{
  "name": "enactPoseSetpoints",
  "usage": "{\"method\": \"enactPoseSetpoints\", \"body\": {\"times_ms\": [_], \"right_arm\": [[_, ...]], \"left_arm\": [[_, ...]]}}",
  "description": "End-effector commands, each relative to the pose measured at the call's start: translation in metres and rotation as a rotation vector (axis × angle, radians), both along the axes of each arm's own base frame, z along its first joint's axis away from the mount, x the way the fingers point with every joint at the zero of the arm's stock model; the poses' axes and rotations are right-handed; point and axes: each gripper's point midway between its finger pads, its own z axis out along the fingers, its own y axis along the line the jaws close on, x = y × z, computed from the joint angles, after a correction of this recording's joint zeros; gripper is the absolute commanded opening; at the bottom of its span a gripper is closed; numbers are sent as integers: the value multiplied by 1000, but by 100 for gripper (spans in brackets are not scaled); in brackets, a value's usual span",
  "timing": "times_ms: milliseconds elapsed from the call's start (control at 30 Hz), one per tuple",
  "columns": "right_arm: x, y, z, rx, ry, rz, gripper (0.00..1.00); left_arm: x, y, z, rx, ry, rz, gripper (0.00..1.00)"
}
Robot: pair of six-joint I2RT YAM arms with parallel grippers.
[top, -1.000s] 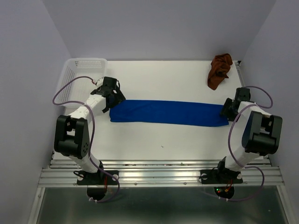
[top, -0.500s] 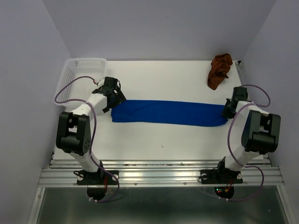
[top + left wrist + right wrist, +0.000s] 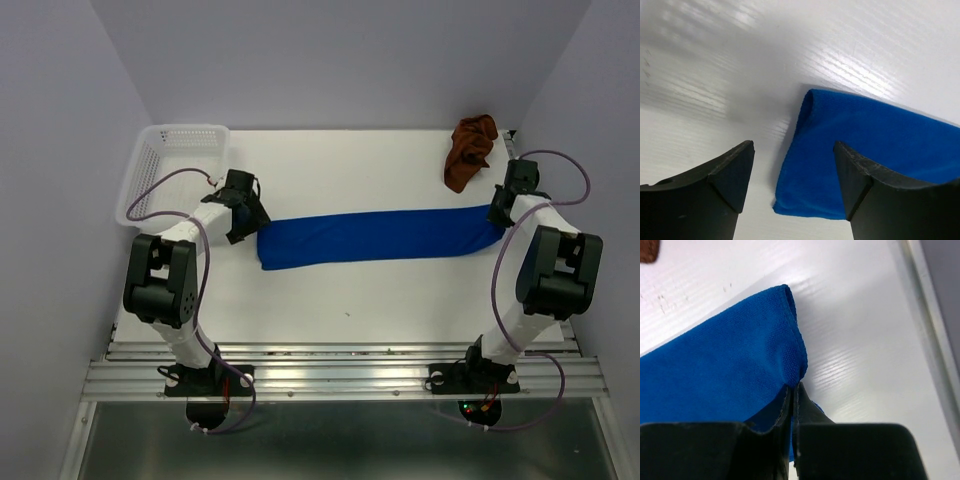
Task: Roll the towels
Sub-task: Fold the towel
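Observation:
The blue towel (image 3: pixel 380 235) lies folded in a long strip across the table, slanting up toward the right. My right gripper (image 3: pixel 499 214) is at its right end, and in the right wrist view the gripper (image 3: pixel 796 386) is shut on the middle of the blue towel's (image 3: pixel 725 370) end edge. My left gripper (image 3: pixel 250 221) stands at the strip's left end. In the left wrist view the gripper (image 3: pixel 792 150) is open, and the blue towel's (image 3: pixel 860 145) end lies flat on the table between and beyond its fingers (image 3: pixel 725 170), not pinched. The rust-brown towel (image 3: pixel 470 150) lies crumpled at the far right.
A white perforated basket (image 3: pixel 168 168) stands at the far left, just behind the left arm. A metal rail (image 3: pixel 512 150) runs along the table's right edge close to the right gripper. Grey walls enclose the table on three sides.
The right gripper shut on the blue towel's right end and drew it back and to the right. The strip slid right and now slants. The left gripper followed its left end and narrowed slightly.

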Motion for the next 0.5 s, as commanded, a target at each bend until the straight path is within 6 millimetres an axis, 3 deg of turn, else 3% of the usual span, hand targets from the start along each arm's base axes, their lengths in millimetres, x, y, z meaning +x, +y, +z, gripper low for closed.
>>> {"method": "enactPoseSetpoints", "body": {"times_ms": [0,133,367,467], "right_arm": [[17,-11,23,-65,-25,9,1],[21,-12,26,-67,-28,12,1],[21,-14,23,-70,-11,5,1],[23,-17,26,-79,-8,-10,1]], "left_arm": [[-10,-4,-18,0,46,-39,72],[-15,-8,-25,-19,63,-51,59],[-38,-28,-45,-58,118,-128,55],[-46,-32,-53,-56,139,-143,41]]}}
